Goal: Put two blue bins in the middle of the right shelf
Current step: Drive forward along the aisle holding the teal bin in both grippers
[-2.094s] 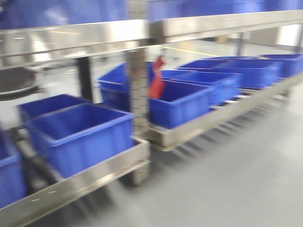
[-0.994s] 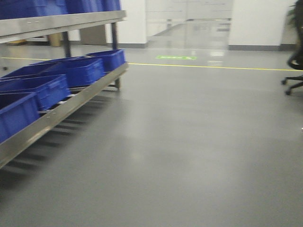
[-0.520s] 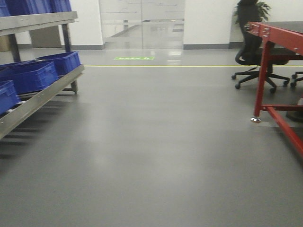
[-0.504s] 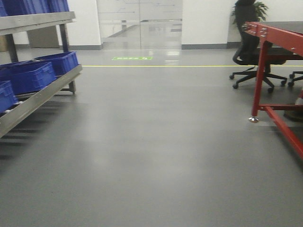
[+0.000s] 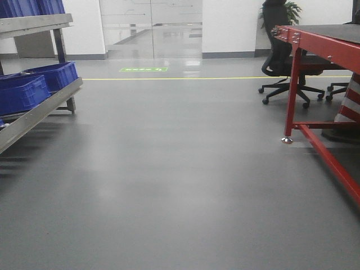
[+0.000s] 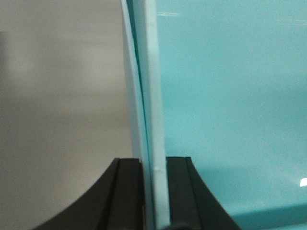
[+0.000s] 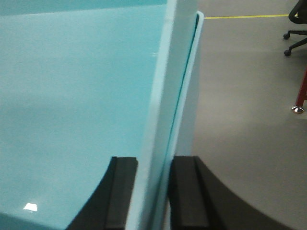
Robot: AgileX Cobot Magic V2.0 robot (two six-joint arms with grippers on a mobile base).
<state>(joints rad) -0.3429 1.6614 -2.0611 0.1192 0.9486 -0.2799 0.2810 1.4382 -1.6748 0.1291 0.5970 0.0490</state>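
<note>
Between our two arms, out of the front camera's sight, hangs the blue bin (image 6: 230, 96), which reads as pale turquoise in both wrist views. The left hand (image 6: 153, 191) is pinched over one thin side wall, a finger on each face. The right hand (image 7: 148, 191) is pinched the same way over the opposite wall (image 7: 165, 96). The edge looks doubled in both views, and we cannot tell whether that is a rolled rim or a second bin nested inside.

We judge the bin to be hard moulded plastic: light if empty, stiff enough overall, but smooth and glossy. The walls may flex and slide between the pads. The rim is the sensible hold, taken on both sides at once and kept level, so the load does not twist out of one hand.

Ahead lies open grey floor (image 5: 169, 185). A steel shelf (image 5: 34, 112) runs along the left edge and carries other blue bins (image 5: 22, 93) on its low tier. We cannot tell whether this is the target rack. To the right stands a red-framed surface (image 5: 315, 39) whose leg (image 5: 291, 95) juts toward our path. Behind it are an office chair (image 5: 281, 62) and a striped cone (image 5: 349, 101). That leg looks to be the likeliest thing for a wide load to catch.
</note>
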